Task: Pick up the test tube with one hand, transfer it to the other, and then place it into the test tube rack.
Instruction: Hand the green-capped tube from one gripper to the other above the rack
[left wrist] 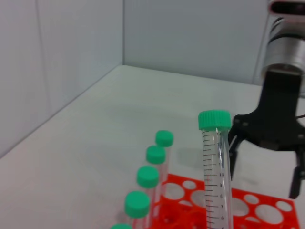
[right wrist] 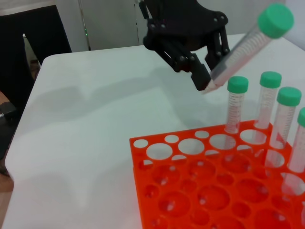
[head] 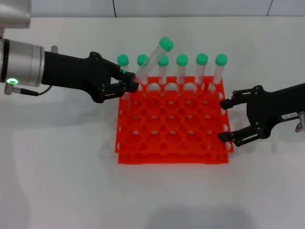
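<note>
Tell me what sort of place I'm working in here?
Probably a lab-style test bench: an orange rack of green-capped tubes on a bare white table, with plain walls behind. The left gripper holds one tube; the right gripper waits open beside the rack.

test tube (left wrist: 217, 171) base cut off, wrist view

We count seven green-capped tubes: six standing (head: 182, 67) in the rack's far row and one tilted test tube (head: 153, 56) above it. We see one orange-red rack (head: 171, 121). We log two black grippers, left (head: 125, 87) and right (head: 226, 119).
</note>
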Available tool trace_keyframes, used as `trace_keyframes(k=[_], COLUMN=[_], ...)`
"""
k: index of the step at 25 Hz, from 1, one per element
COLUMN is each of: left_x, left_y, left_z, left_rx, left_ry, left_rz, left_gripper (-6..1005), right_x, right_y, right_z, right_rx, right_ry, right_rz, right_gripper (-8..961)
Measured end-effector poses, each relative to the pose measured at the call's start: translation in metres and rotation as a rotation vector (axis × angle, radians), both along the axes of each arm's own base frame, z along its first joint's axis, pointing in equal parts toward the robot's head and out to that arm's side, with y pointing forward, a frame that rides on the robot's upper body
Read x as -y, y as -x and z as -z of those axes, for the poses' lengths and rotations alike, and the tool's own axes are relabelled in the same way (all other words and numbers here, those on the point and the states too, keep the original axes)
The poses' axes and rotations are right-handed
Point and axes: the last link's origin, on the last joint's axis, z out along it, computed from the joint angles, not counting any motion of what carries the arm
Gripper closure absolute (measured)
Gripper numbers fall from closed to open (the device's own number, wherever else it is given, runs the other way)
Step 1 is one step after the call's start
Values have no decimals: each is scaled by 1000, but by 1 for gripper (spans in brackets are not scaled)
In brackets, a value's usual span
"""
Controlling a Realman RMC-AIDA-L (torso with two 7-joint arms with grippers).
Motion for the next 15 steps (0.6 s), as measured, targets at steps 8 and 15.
trace_keyframes(k=[8, 15], left_x=[-1, 0], left_y=[4, 4], left_z=[5, 7], left_rx=[-7, -2], left_ry=[-20, -21], left_rz=[4, 11], left_gripper=[773, 769], right_x=[-3, -13], right_y=[5, 8], right_z=[-2, -3], right_rx=[-58, -175], right_ry=[-32, -118], right_rz=[2, 69], right_gripper=[202, 205])
